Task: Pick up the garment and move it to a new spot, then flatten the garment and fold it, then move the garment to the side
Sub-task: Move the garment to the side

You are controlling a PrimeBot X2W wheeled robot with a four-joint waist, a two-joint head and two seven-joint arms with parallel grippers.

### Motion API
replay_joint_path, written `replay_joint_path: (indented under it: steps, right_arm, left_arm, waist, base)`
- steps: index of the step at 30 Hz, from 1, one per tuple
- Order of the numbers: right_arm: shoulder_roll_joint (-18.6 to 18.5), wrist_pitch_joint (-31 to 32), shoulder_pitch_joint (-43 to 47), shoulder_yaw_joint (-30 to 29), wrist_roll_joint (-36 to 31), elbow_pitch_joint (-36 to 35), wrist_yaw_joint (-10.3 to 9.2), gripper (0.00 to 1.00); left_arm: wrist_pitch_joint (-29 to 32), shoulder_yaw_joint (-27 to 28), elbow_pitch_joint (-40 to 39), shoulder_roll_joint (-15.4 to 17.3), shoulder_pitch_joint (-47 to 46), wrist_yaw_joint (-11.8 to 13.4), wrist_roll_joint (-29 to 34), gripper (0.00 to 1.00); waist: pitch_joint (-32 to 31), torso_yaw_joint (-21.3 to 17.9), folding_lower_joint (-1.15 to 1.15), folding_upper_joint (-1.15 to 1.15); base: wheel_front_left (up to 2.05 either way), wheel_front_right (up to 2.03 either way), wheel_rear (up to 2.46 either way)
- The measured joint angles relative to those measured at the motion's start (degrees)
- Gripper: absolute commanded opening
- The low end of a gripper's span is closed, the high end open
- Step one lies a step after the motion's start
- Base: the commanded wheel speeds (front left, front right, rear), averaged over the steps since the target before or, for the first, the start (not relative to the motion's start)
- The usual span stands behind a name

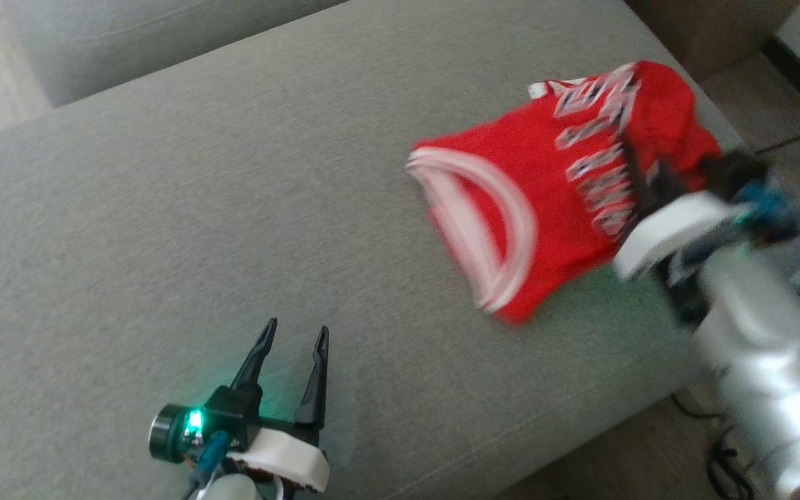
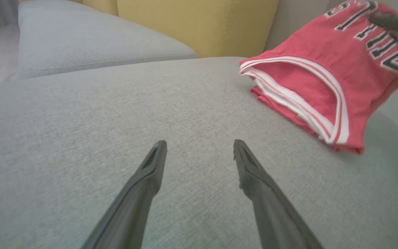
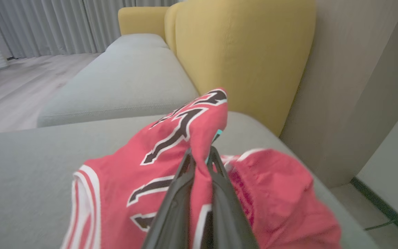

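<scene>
The garment is a red jersey with white trim and black-and-white lettering, bunched at the right of the grey couch seat. My right gripper is shut on a fold of it and holds that part raised; in the right wrist view the red cloth is pinched between the two dark fingers of the right gripper. My left gripper stands open near the seat's front edge, well left of the jersey, nothing between its fingers. In the left wrist view the left gripper points over bare cushion, the jersey at upper right.
A second grey cushion lies beyond a seam to the far left. Yellow back cushions rise behind the seat. Floor and dark cables lie past the seat's right edge.
</scene>
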Motion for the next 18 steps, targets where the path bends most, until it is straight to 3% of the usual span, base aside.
replay_joint_path:
  steps: [10,11,12,18]
  right_arm:
    - [-10.14,1.71,-11.72,-4.86,-6.86,13.34,0.0,0.0]
    - [-10.7,1.78,-12.68,-6.27,-7.95,14.97,0.0,0.8]
    - [-11.23,1.63,-13.58,-8.05,-9.0,16.18,0.0,1.0]
    - [-12.36,-1.18,-17.03,-19.52,-16.72,16.77,0.0,1.0]
  left_arm:
    - [0.0,1.25,0.41,0.01,-0.02,-0.48,1.34,1.0]
    - [0.0,1.38,0.42,0.02,-0.02,-0.48,1.6,1.0]
    - [0.0,1.45,0.41,0.02,-0.04,-0.47,1.78,1.0]
    - [0.0,2.31,0.22,0.0,-1.3,-0.38,2.45,1.0]
  waist:
    - [1.81,5.77,0.0,0.0]
    - [2.11,6.14,0.0,0.0]
    - [2.41,6.42,0.0,0.0]
    - [3.36,7.38,0.0,0.0]
  base:
    - [0.0,0.0,0.0]
    - [0.0,0.0,0.0]
    - [0.0,0.0,0.0]
    - [0.0,0.0,0.0]
